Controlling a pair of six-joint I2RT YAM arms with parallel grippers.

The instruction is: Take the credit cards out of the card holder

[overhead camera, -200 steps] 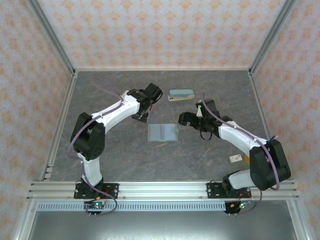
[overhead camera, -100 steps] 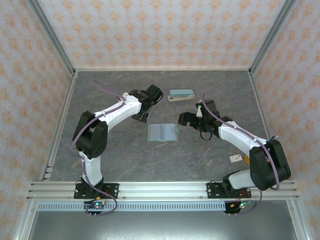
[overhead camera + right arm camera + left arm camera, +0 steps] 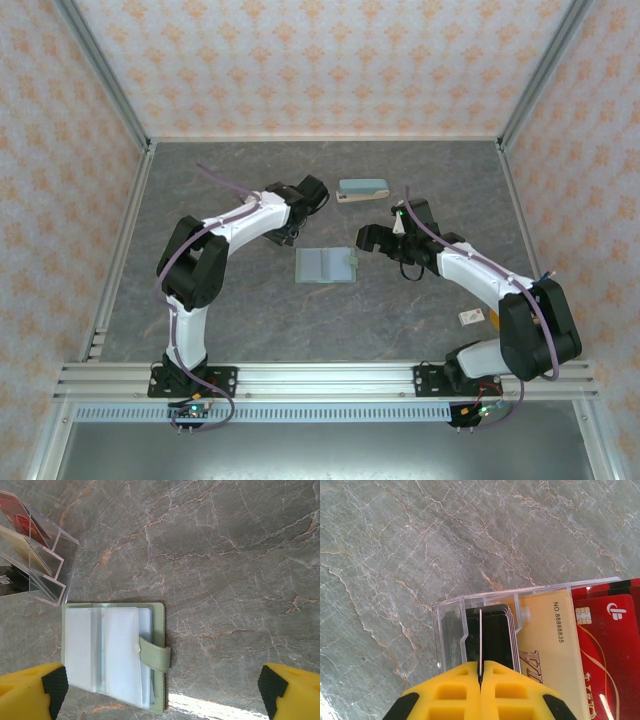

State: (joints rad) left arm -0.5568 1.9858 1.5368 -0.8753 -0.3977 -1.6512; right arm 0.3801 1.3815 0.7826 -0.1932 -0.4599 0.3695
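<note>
The sage-green card holder (image 3: 326, 264) lies open and flat in the middle of the table, its clear pockets and strap (image 3: 156, 654) facing up. My left gripper (image 3: 480, 667) is shut on a thin credit card (image 3: 480, 635), seen edge-on, over a slot of a clear plastic rack (image 3: 451, 630). That rack holds dark cards (image 3: 497, 635), a tan card (image 3: 552, 645) and red cards (image 3: 607, 645). In the top view my left gripper (image 3: 287, 232) sits just left of and behind the holder. My right gripper (image 3: 368, 240) hovers open by the holder's right edge, its yellow fingers (image 3: 30, 692) spread wide apart.
A teal stapler lies behind the holder. A small pale card-like item (image 3: 472, 316) rests near the right arm's base. The clear rack (image 3: 42, 565) stands just left of and behind the holder. Bare stone-patterned tabletop surrounds them.
My left arm's elbow has swung right and its wrist has shifted slightly over the rack. The right arm and the card holder have not moved.
</note>
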